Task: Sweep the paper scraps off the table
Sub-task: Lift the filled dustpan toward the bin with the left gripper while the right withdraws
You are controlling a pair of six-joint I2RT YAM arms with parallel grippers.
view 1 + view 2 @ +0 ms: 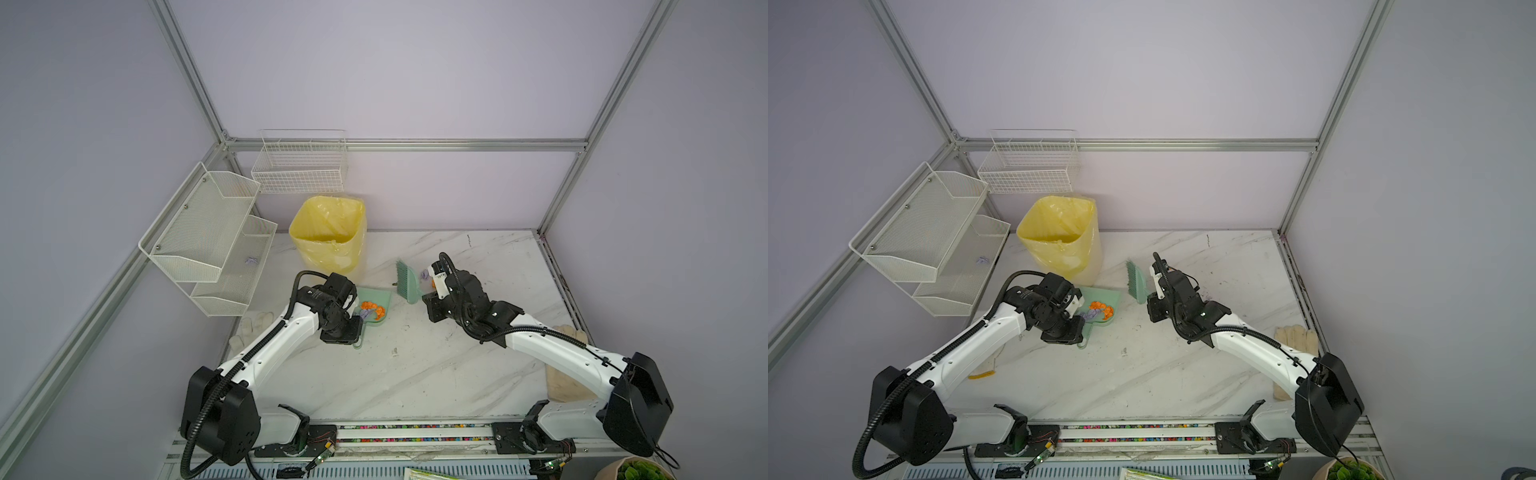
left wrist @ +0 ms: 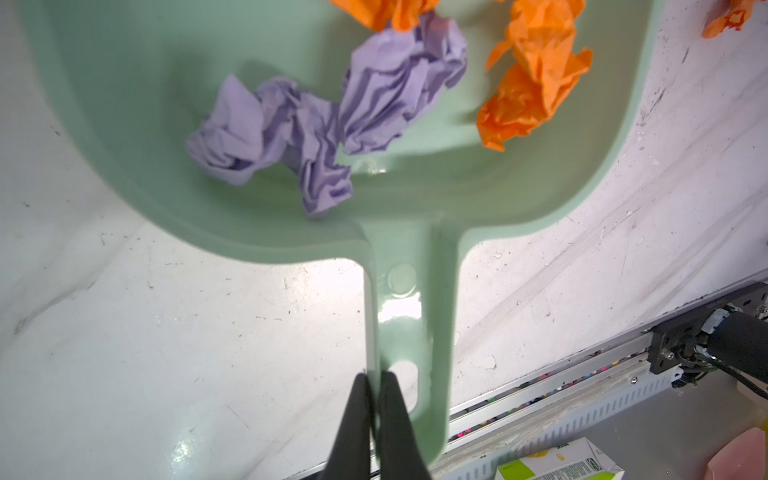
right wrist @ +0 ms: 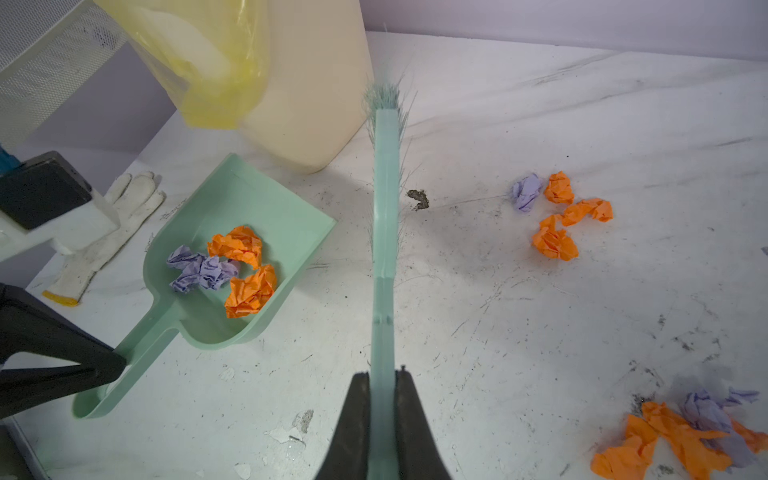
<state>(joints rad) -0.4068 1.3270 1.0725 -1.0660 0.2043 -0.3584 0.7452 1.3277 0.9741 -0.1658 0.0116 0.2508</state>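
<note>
Tabletop point(image 3: 540, 311) not clear yet. Dustpan point(image 3: 257, 199) holds a few wads, its handle pinched by the left fingers point(image 2: 353, 424). Brush point(image 3: 384, 208), pinched by the right fingers point(image 3: 353, 415), points straight away from them. Loose paper scraps point(image 3: 555, 239) lie in two clusters on the brush's far side from the pan, nearer the right arm. Sweep goes pan-ward.

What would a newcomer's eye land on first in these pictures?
Bright orange and lilac paper scraps lie in the mint-green dustpan, its handle pinched by the left gripper. The right gripper holds a matching brush beside it, with more scraps loose on the marble-look table past the brush. A yellow-lined bin stands behind the dustpan.
</note>
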